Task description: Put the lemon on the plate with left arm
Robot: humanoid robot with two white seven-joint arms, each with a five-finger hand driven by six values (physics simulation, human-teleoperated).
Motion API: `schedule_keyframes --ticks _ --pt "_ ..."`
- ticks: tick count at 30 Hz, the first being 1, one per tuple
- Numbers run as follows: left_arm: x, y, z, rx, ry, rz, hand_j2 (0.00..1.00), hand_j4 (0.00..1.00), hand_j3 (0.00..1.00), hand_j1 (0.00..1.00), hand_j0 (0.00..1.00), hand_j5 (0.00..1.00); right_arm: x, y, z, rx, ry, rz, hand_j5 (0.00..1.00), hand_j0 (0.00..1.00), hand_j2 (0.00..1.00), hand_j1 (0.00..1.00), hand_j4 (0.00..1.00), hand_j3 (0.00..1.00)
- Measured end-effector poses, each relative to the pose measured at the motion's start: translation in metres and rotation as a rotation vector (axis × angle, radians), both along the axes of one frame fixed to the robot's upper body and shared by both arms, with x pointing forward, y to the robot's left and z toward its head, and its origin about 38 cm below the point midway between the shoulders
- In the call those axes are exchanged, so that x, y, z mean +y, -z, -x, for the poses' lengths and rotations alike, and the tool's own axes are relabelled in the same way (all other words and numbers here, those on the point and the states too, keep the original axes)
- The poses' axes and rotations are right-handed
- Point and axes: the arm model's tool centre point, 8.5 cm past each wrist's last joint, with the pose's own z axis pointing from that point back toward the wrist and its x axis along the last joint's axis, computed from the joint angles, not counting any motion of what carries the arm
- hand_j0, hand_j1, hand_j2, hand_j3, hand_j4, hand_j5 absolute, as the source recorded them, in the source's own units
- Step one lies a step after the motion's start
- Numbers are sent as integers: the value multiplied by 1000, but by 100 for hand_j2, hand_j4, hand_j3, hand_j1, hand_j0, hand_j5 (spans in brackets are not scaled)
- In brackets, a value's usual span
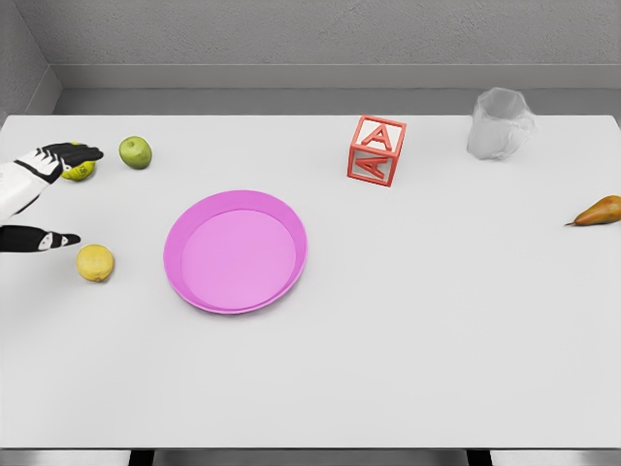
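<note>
Pink and shallow, the plate (236, 251) sits left of the table's middle with nothing in it. One translucent white mug (500, 124) stands at the far right; whether it holds anything cannot be told.

On the white table (437, 330) there is one plate, one mug, one red letter block (376, 149) showing an "A", one brown pear (598, 211) at the right edge, one green apple (136, 152) at the far left, one lemon (95, 263), and one yellow-green object (81, 171) partly hidden under the left hand (44, 199).

That lemon lies on the bare table just left of the plate, apart from its rim. It looks almost round from here, so its long axis and the way its tips point cannot be told.

Entering from the left edge, the left hand is spread wide: the upper fingers (68, 153) reach over the yellow-green object, and a lower digit (39, 239) stretches out just above and left of the lemon. It holds nothing, with a gap between it and the lemon.
</note>
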Motion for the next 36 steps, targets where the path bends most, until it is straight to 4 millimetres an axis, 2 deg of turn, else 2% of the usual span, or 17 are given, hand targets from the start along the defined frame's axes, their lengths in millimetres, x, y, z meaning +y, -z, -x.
schedule_keyframes --ticks 10,13,19,20,22,27,33,36 --pt "5 32 11 248 75 -219 100 100 100 100 100 100 0 0 2 6 -3 -1 100 100 100 100 100 100" --pt "14 41 10 286 55 -258 100 100 100 100 100 100 0 0 2 7 -3 -1 100 100 100 100 100 100" --pt "17 56 9 324 50 -316 100 100 100 100 100 100 0 0 2 7 -3 -1 100 100 100 100 100 100" --pt "17 54 6 321 47 -321 100 100 100 100 100 100 0 0 2 7 -3 -1 100 100 100 100 100 100" --pt "21 36 -13 275 26 -327 100 100 100 100 100 100 0 0 2 7 -3 -1 100 100 100 100 100 100" --pt "25 49 -19 317 19 -340 100 100 100 100 100 100 0 0 2 7 -3 -1 100 100 100 100 100 100" --pt "14 52 -23 312 40 -335 100 100 100 100 100 100 0 0 2 7 -3 -1 100 100 100 100 100 100" --pt "2 51 -26 299 69 -331 100 100 100 100 100 100 0 0 2 7 -3 -1 100 100 100 100 100 100"
